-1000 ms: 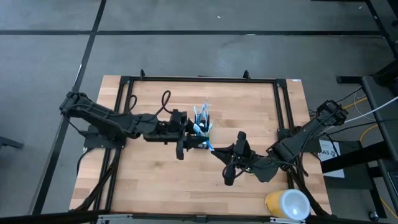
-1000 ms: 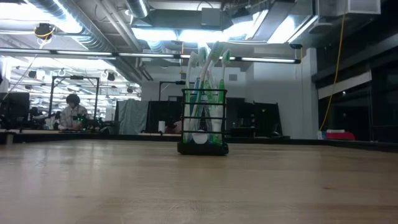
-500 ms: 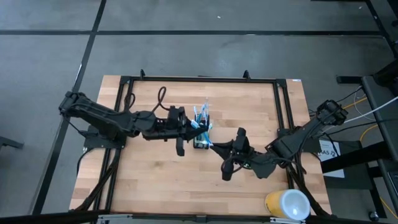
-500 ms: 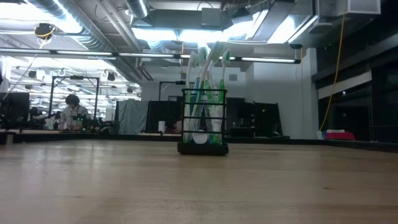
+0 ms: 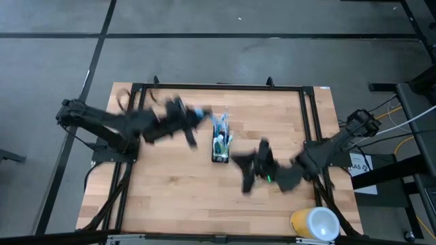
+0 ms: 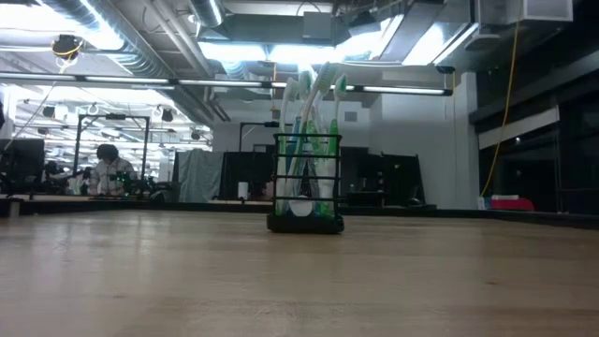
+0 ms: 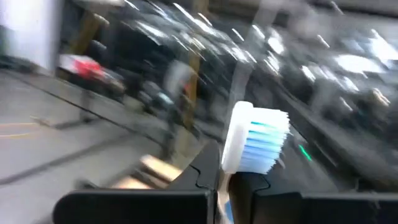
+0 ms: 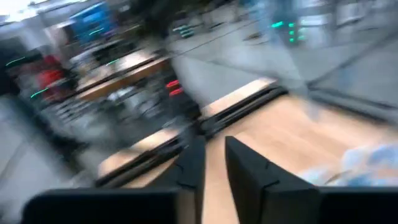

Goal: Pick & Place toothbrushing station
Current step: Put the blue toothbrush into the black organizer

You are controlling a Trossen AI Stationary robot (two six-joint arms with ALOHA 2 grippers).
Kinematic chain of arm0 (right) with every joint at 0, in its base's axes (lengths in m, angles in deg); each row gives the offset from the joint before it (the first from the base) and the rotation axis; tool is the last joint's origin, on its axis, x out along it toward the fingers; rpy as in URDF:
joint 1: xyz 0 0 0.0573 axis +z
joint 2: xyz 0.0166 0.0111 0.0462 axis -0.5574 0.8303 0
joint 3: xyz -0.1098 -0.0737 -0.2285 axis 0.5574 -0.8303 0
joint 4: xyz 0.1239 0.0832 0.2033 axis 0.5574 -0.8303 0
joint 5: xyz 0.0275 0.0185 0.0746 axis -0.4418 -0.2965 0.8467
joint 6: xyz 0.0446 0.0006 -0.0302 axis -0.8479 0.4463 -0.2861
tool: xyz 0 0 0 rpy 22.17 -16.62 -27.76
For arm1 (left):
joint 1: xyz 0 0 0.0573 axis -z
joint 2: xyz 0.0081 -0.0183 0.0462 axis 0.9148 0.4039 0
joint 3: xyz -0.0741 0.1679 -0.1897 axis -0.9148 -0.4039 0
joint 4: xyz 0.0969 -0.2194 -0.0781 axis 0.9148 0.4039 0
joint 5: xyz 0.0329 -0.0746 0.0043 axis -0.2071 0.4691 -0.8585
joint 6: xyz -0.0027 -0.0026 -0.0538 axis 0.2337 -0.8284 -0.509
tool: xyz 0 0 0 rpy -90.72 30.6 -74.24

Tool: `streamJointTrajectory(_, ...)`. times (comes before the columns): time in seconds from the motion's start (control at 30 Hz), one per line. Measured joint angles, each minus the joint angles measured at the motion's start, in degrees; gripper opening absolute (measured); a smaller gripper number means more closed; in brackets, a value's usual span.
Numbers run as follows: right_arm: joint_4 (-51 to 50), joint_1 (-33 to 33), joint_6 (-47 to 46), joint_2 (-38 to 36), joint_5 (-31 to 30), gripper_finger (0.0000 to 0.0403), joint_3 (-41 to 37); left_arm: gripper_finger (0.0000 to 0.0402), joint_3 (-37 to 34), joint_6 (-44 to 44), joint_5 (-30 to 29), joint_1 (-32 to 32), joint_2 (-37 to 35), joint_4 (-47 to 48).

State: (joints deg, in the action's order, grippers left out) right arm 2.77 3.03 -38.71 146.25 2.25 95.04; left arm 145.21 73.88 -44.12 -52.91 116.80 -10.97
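The toothbrushing station, a small black mesh holder (image 5: 219, 143), stands upright on its base on the wood table and has several toothbrushes upright in it (image 6: 305, 187). My left gripper (image 5: 191, 116) is up and to the left of the holder, shut on a blue-white toothbrush (image 5: 200, 111) whose bristle head (image 7: 260, 140) shows past its fingers. My right gripper (image 5: 238, 163) hovers just right of the holder's near end. In its wrist view its fingers (image 8: 193, 165) stand slightly apart with nothing between them. My left gripper pinches the toothbrush between its two fingers at the neck just below the head (image 7: 225, 177). The head sticks out beyond the fingertips. The brush is lifted clear of the holder and the table; the rest of its handle is hidden behind the fingers.
A yellow-and-white round cup (image 5: 315, 223) lies at the table's near right corner. A black metal frame (image 5: 218, 86) runs along the table's edges. Bare wood lies near and left of the holder. A person sits far off in the room (image 6: 110, 168).
My left gripper has closed on a blue-white toothbrush at the holder and has swung quickly away with it, up and toward the table's far left. The holder has stayed in place. My right arm has shifted a little beside the holder's near end.
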Motion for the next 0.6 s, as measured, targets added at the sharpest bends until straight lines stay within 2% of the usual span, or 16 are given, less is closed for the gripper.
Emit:
streamJointTrajectory(0.1, -0.36, 1.07, -1.14, 0.43, 1.66, 0.0092, -0.04, 0.0007, 0.51, 1.2, -4.16, -1.17, -2.25, -0.2)
streamJointTrajectory(0.2, 0.35, 1.54, -2.45, 0.13, -0.85, 0.011, 0.07, 0.0007, 0.2, 1.14, -1.12, -1.65, -4.0, 4.38)
streamJointTrajectory(0.33, -0.4, 3.02, -4.13, 0.09, -4.0, 0.0116, 0.07, 0.0007, 0.32, 1.56, -1.48, -3.35, -5.97, 8.08)
streamJointTrajectory(0.4, -0.74, 3.99, -4.15, -0.07, -4.81, 0.0116, 0.07, 0.0007, 0.41, 0.48, 0.19, -4.39, -5.89, 11.64)
streamJointTrajectory(0.6, -1.39, 5.0, -4.09, -0.81, -8.99, 0.0118, 0.07, 0.0007, 0.17, 1.52, 1.68, -7.37, -1.32, 21.11)
